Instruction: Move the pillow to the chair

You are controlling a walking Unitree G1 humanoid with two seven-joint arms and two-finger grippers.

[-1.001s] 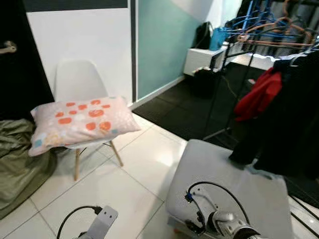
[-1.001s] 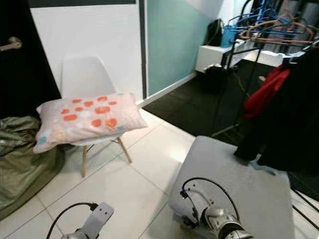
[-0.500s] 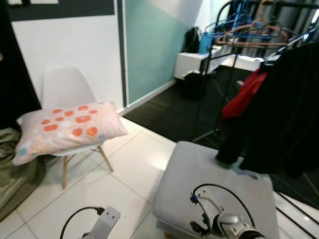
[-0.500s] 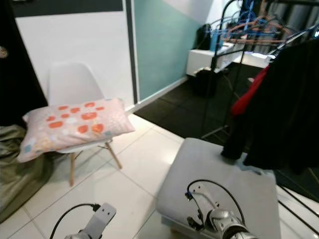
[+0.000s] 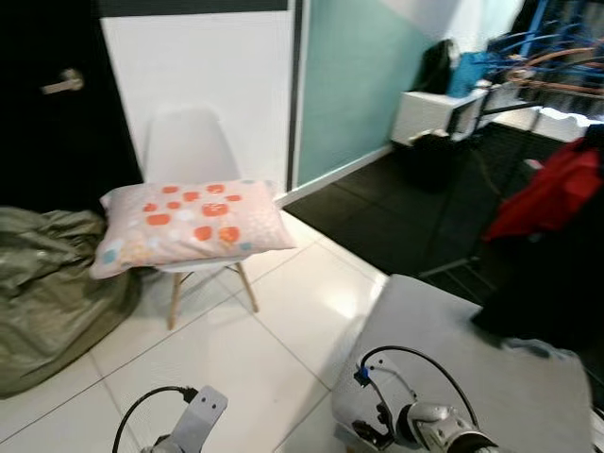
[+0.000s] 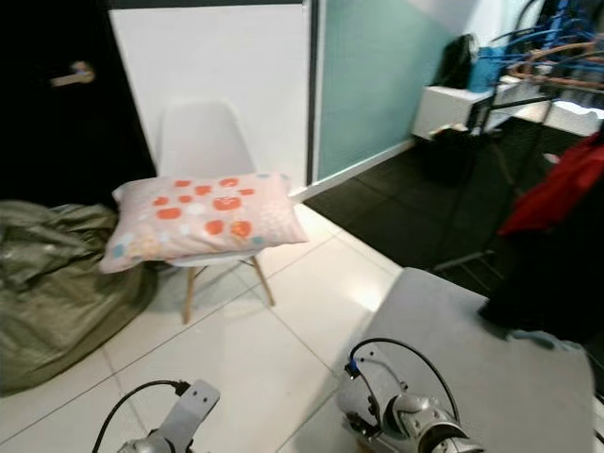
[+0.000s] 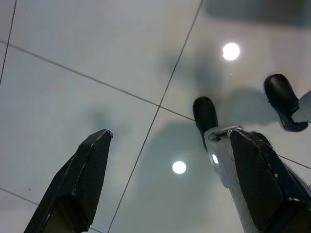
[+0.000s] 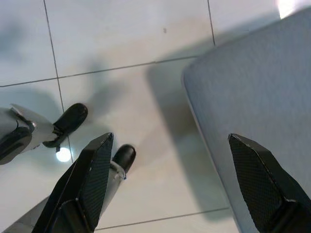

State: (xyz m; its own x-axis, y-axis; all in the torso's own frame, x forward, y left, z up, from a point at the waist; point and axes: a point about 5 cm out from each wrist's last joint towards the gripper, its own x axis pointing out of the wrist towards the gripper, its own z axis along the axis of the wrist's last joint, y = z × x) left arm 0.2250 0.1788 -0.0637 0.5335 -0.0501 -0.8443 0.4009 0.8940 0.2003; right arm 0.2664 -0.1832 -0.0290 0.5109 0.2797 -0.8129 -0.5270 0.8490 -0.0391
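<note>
Eye views: the pillow (image 5: 189,226) lies on the white chair (image 5: 189,151), well apart from both arms low in front. Left wrist view: left claw (image 7: 167,145) gapes wide, empty, over floor tiles (image 7: 73,43). Right wrist view: right claw (image 8: 167,145) equally wide, empty, beside a grey ottoman (image 8: 262,92).

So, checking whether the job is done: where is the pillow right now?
The pillow lies on the seat of the white chair, on the robot's left in the eye views, beside the green beanbag and in front of the white wall.
</note>
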